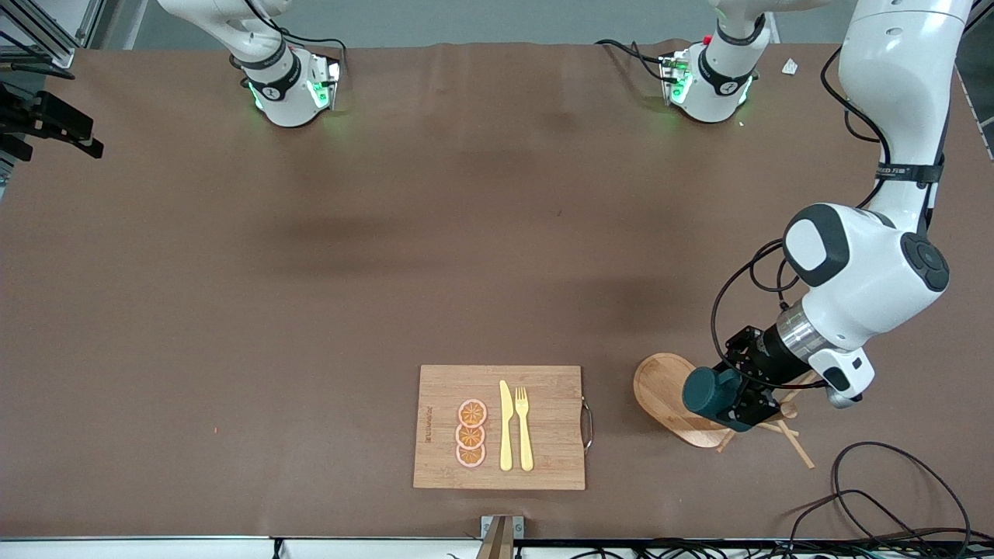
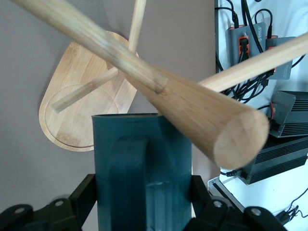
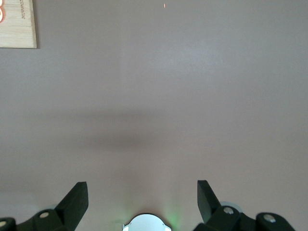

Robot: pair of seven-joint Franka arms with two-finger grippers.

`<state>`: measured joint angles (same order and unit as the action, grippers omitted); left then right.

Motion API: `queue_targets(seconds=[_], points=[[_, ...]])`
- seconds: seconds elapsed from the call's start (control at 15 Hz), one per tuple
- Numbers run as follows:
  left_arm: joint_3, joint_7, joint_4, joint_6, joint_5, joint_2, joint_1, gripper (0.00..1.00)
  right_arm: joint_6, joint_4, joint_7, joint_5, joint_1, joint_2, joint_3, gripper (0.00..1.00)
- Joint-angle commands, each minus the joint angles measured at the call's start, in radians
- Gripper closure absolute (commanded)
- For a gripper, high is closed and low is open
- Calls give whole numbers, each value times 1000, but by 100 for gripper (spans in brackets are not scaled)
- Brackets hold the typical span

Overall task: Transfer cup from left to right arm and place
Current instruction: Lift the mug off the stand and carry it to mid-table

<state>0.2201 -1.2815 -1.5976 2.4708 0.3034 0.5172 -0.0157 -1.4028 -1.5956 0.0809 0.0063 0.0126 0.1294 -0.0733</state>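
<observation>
1 cup (image 1: 710, 392) sits clamped in our left claw (image 1: 738, 404) at the peg rack (image 1: 765, 423); the arm holds still. Right claw (image 3: 142, 202) waits open, empty.

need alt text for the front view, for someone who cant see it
The left gripper holds a dark teal cup over a wooden peg rack at the left arm's end of a brown table. Beside the rack, a cutting board carries orange slices, a knife and a fork.
</observation>
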Motion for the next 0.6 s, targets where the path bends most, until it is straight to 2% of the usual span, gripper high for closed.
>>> queue_targets(seconds=[0.0, 0.27, 0.53], points=[[2, 7, 14, -1, 11, -2, -3, 34, -7, -33, 8, -12, -16, 30, 12, 0], [8, 2, 16, -4, 11, -31, 0, 38, -7, -33, 8, -12, -16, 29, 12, 0], [48, 2, 14, -21, 0, -57, -1, 42, -7, -33, 8, -12, -16, 30, 12, 0]])
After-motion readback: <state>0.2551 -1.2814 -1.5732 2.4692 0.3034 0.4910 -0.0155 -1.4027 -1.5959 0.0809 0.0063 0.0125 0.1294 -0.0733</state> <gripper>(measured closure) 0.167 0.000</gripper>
